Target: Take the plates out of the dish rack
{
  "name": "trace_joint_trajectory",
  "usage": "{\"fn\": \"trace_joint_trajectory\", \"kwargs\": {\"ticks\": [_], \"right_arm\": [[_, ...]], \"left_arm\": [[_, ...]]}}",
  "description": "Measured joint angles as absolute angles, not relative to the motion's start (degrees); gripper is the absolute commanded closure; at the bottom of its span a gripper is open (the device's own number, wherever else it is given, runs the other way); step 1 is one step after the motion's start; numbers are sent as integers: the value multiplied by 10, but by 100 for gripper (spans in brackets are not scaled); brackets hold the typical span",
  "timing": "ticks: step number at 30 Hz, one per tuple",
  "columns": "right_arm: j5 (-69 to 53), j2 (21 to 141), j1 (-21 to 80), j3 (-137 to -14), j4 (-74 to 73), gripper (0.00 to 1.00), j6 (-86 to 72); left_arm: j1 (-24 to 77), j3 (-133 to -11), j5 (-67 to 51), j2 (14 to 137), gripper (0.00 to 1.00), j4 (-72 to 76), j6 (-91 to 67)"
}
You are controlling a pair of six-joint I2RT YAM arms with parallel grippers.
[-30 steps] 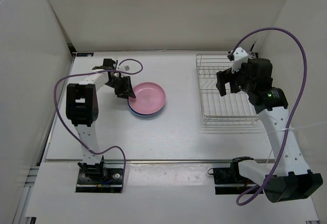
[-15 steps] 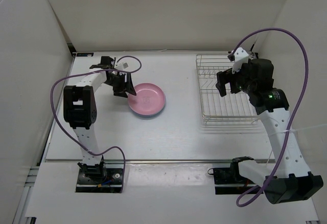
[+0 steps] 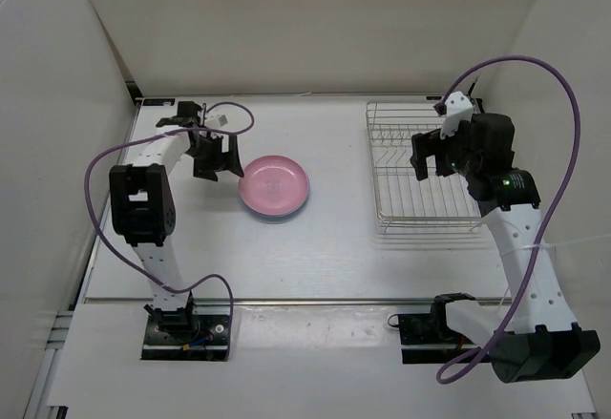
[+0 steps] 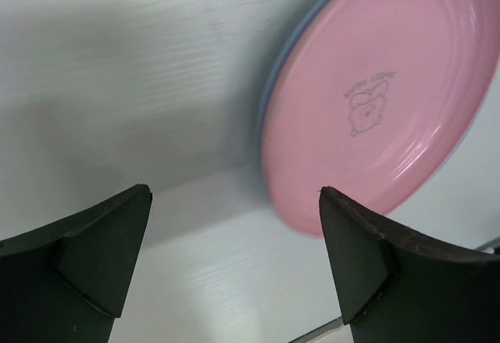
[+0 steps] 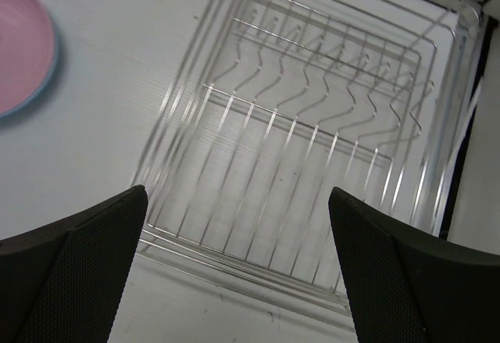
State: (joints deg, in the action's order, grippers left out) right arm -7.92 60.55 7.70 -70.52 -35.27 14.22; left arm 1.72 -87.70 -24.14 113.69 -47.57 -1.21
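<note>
Top external view: the pink plate [image 3: 274,186] lies flat on the desk [image 3: 334,247], left of centre, stacked on the blue plate [image 3: 275,217], of which only a thin rim shows along the near edge. The dish rack [image 3: 427,231] stands at the right side of the desk, well apart from the plates, and nothing sits between its wires.

The left end effector [image 3: 212,158] hangs just beside the left edge of the stack. In the left wrist view the left end effector [image 4: 234,194] is released, its jaws spread wide with only bare desk between them. The pink plate [image 4: 375,101], with a small printed figure at its centre, lies ahead and to the right, the blue rim [image 4: 268,101] peeking out along its left side.

The right end effector [image 3: 430,157] hovers above the rack. In the right wrist view the right end effector [image 5: 237,194] is also released and grips nothing, with the rack [image 5: 312,163] directly below its spread jaws.
</note>
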Motion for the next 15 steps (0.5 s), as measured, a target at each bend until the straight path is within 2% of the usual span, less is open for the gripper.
{"fn": "trace_joint_trajectory", "kwargs": {"ticks": [5,10,15], "right_arm": [[-29,630,24,-693,-350,0,107],[-6,653,-66,-685,-354,0,74],[6,624,-156,-643,-361,0,61]], "left_arm": [[-40,-876,-188,1053,0,-501,-7],[-119,-832,-143,887,0,-509,11],[-198,-773,-110,736,0,-528,43]]}}
